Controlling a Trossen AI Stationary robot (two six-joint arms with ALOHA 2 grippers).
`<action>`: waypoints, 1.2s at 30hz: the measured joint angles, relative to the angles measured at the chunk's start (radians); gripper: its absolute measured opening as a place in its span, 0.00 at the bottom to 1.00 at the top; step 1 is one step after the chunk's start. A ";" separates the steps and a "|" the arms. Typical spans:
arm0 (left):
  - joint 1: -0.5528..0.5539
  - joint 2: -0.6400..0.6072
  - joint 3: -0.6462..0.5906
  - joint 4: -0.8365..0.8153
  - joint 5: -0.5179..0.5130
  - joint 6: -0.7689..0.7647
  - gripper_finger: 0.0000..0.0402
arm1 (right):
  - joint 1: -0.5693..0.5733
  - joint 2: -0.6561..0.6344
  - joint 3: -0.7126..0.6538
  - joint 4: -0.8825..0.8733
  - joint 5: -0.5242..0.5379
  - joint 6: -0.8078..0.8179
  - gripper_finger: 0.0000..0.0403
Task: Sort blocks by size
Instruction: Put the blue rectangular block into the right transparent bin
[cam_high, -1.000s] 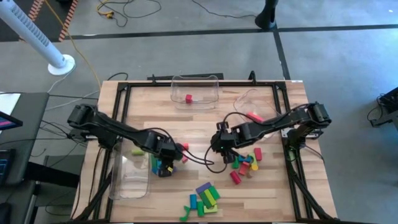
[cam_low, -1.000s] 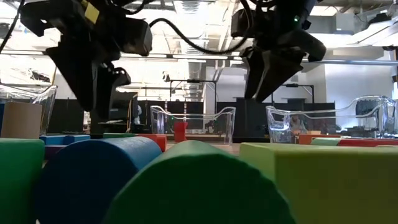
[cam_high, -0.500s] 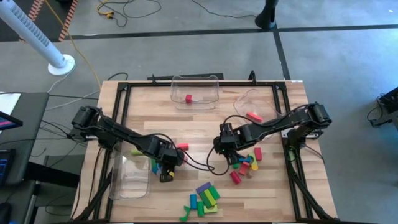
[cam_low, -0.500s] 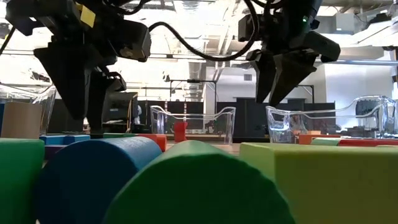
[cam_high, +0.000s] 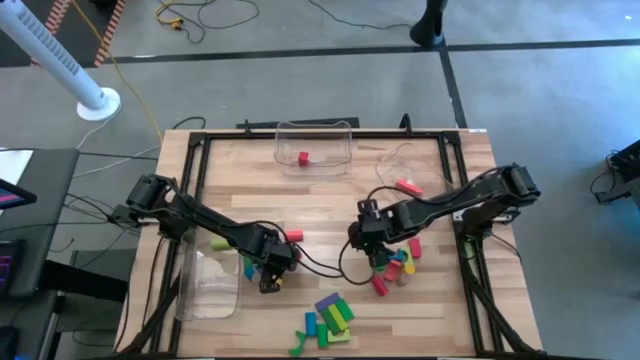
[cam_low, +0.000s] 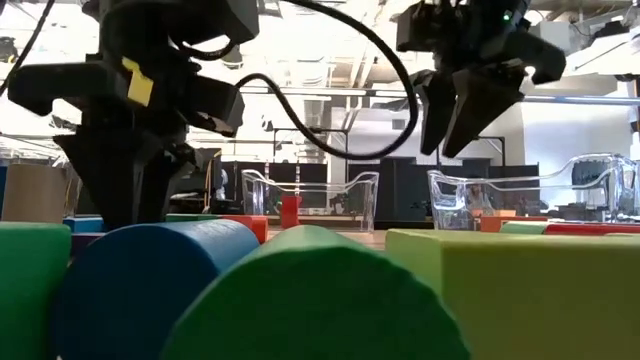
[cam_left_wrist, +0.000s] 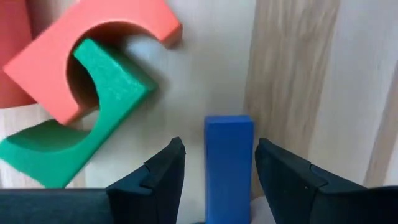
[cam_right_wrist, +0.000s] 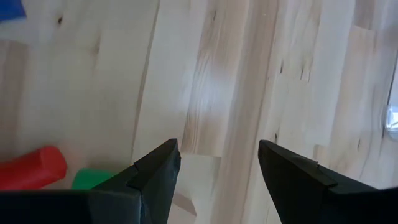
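Blocks lie in three loose groups on the desk (cam_high: 320, 215): a cluster of about six to eight (cam_high: 395, 262) at 4 o'clock under the right arm, a heap of about eight at 6 o'clock near the front edge, and a few beside the left arm at 8 o'clock. One small red block (cam_high: 303, 158) sits alone in the clear bin (cam_high: 314, 147) at 12 o'clock, and one red bar (cam_high: 408, 187) lies in a second bin (cam_high: 410, 170) at 2 o'clock. A third bin (cam_high: 208, 282) rests at 8 o'clock.

Since a second ago the left gripper (cam_high: 268, 281) has slid toward the front edge and sunk lower; the right gripper (cam_high: 372, 248) has drifted toward the cluster at 4 o'clock.

The left wrist view alone shows a blue bar (cam_left_wrist: 228, 163) standing between the left jaws, which are part open with gaps either side, gripping nothing; a red arch (cam_left_wrist: 93, 59) and green arch (cam_left_wrist: 74, 124) interlock beyond. The right wrist view shows the right jaws wide apart and empty over bare wood, with a red cylinder (cam_right_wrist: 31, 168) and a green piece (cam_right_wrist: 93, 178) near one finger. The low view is filled by a blue cylinder (cam_low: 150, 290), a green cylinder (cam_low: 310, 300) and a yellow-green block (cam_low: 520, 290).
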 joint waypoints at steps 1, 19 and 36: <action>0.000 0.006 0.000 -0.001 0.000 0.002 0.46 | 0.000 -0.012 -0.005 0.003 0.000 0.003 0.63; 0.014 0.036 0.007 -0.001 -0.021 0.088 0.25 | 0.001 -0.098 -0.019 0.030 0.008 0.026 0.63; 0.085 0.005 0.207 -0.114 -0.107 0.322 0.25 | 0.002 -0.138 -0.020 -0.066 0.074 0.068 0.63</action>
